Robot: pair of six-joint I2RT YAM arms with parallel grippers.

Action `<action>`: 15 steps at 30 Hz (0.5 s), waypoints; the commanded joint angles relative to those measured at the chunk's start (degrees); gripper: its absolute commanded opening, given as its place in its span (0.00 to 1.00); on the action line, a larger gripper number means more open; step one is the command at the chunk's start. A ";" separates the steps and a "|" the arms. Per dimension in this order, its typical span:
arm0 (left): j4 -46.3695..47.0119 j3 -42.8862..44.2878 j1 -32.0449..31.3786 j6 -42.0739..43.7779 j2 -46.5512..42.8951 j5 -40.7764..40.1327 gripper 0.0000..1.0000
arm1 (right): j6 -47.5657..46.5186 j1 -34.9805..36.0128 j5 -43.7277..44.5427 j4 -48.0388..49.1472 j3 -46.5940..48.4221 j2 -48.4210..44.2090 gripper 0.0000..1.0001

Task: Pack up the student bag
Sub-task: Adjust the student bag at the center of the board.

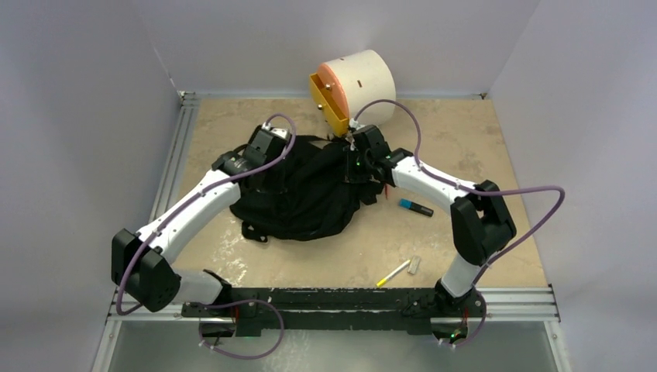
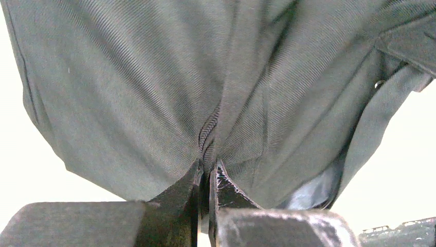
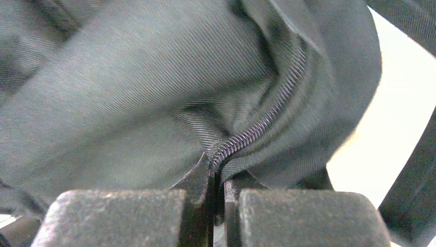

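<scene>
The bag [image 1: 302, 194] sits in a black slump at the middle of the table [image 1: 480, 147], just this side of the box [image 1: 360, 77], with both arms reaching in over it from either side. Both have hold of it by the zip.

On the left, the left gripper [image 2: 207, 177] is pinched tight on a fold of the fabric. The jaws are all but touching, and a line of zip teeth runs straight down into them. A sliver of blue-grey lining [image 2: 313, 193] shows low to the right of that grip.

On the right it's the same story. The right gripper [image 3: 218, 172] is clamped on the bag, and the zip [image 3: 257, 131] curls up and away from between its fingers [image 3: 198, 177]. The cloth bunches around the pinch.

Behind the right gripper, the cream box lies on its side against the back wall, and its orange-yellow drawer [image 1: 329, 105] hangs out toward the bag.

To the right of the bag, near it, a blue marker [image 1: 416, 207] lies flat on the table. Closer to the arm bases and well apart from the bag there's a yellow pen [image 1: 393, 273], with a small grey piece [image 1: 414, 264] just beside its far end.
</scene>
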 commanded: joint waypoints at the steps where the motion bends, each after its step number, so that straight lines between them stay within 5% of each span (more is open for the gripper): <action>1: -18.03 5.07 0.94 -1.04 -4.90 -5.24 0.00 | -4.50 -2.80 4.81 6.82 4.75 2.23 0.00; 15: -5.15 -2.72 1.05 1.78 -0.25 0.35 0.00 | -4.70 -2.82 3.27 8.59 -5.26 -4.90 0.00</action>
